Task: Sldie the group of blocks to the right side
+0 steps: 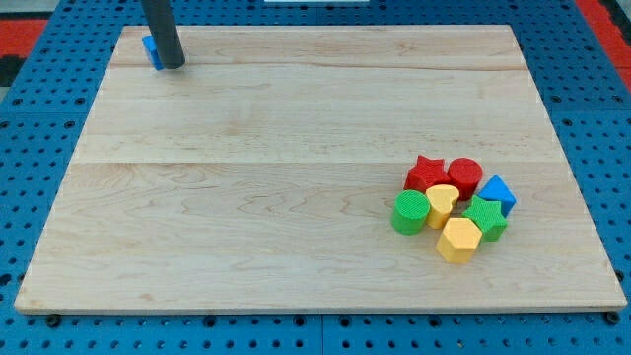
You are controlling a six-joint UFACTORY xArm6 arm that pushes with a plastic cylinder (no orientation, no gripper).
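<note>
- Spanning the view, the wooden board (296, 177) lies on blue pegboard (39, 148) — wide bare wood left of the cluster.
- Cluster near the view's right edge, touching: red star (426, 174), red cylinder (465, 176), green cylinder (410, 211), green star (486, 216), yellow hexagon (458, 240), yellow heart (442, 204), blue block (498, 192).
- My tip (173, 65) — a bare rod holding nothing — stands top left, against a small blue block (151, 48), well apart from the cluster.

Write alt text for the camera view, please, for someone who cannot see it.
Seven small blocks sit huddled near the wooden board's right side: a red star, red cylinder, blue block, green cylinder, yellow heart, green star and yellow hexagon. Far away at the view's top left, my tip rests beside another blue block.
</note>
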